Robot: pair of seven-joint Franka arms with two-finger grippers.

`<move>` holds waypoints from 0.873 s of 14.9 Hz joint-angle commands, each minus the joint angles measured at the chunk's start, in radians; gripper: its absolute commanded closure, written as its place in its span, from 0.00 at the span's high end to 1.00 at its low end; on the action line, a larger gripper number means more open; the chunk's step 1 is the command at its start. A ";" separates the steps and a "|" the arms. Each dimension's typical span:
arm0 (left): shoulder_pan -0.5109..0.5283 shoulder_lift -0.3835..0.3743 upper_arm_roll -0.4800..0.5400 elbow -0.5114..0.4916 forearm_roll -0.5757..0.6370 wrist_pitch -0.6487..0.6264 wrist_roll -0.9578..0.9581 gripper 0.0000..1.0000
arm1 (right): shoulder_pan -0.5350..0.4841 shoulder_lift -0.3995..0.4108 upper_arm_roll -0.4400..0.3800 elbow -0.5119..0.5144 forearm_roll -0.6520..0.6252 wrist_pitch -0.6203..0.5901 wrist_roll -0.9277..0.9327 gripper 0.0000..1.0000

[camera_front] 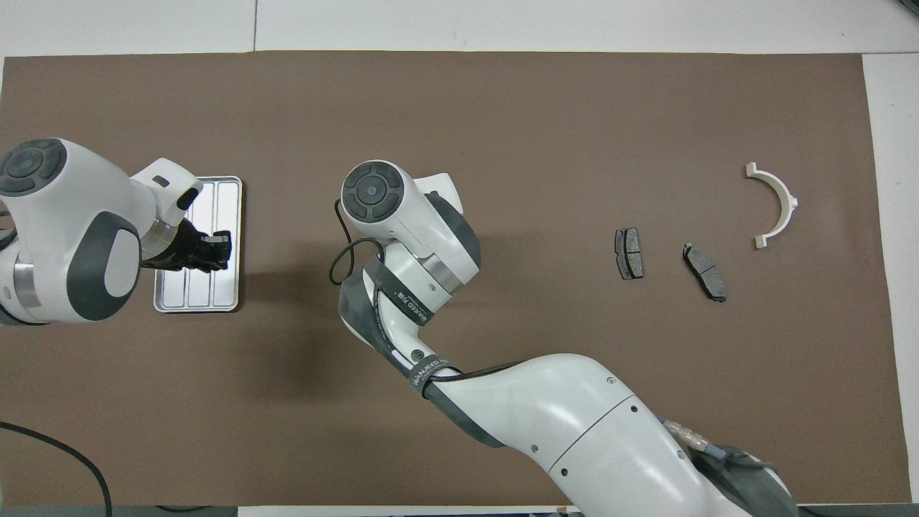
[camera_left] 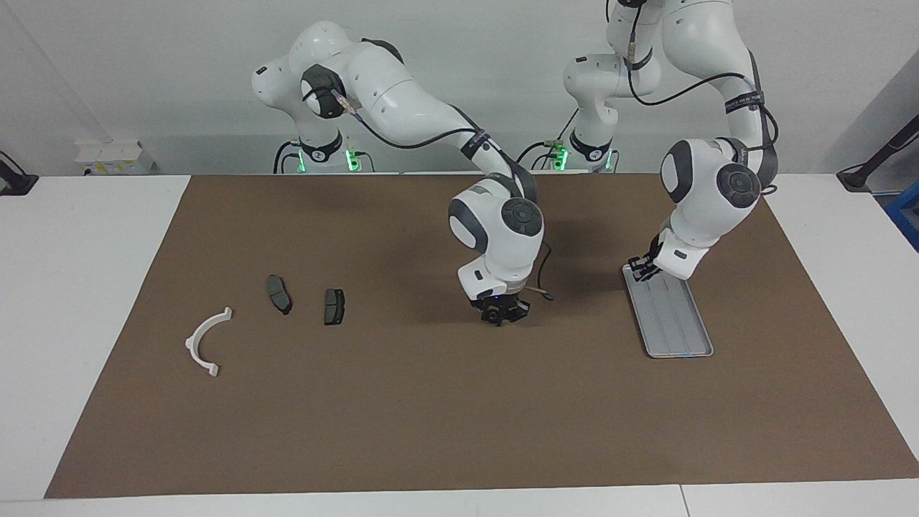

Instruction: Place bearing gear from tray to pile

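Lying toward the left arm's end of the table, the metal tray (camera_left: 671, 319) sits flat on the brown mat (camera_left: 459, 402), its long ridges running away from the robots. The left gripper (camera_left: 642, 268) hangs over the middle of the tray, low above it; in the overhead view its dark fingers (camera_front: 215, 248) point across the tray toward its inner rim. Whether the fingers are spread or closed cannot be told, nor whether anything sits between them, and no gear can be made out on the bare parts of the tray. The right gripper (camera_left: 502, 313) is down near the mat at about the middle of the table, well apart from the tray and from the small parts; the arm's wrist hides it from above, and how far its fingers are apart cannot be told either. A thin dark cable loops out beside that wrist. The pile lies toward the right arm's end of the table, and its parts do not touch one another: a dark brake pad (camera_left: 334, 306), a second brake pad (camera_left: 279, 294) just beside it and slightly nearer to the robots, and a white plastic arc (camera_left: 205, 342) farther from the robots than both pads, closest to the mat's edge. The white tabletop (camera_left: 79, 301) shows around the mat.
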 commanded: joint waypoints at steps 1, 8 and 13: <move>-0.137 0.029 0.007 0.091 0.006 0.000 -0.212 0.06 | -0.227 -0.126 0.107 0.009 0.004 -0.157 -0.310 0.00; -0.388 0.293 0.010 0.374 0.012 0.043 -0.606 0.06 | -0.483 -0.211 0.100 -0.138 -0.039 -0.054 -0.830 0.00; -0.436 0.330 0.008 0.335 0.004 0.175 -0.678 0.06 | -0.557 -0.219 0.098 -0.362 -0.096 0.207 -0.897 0.00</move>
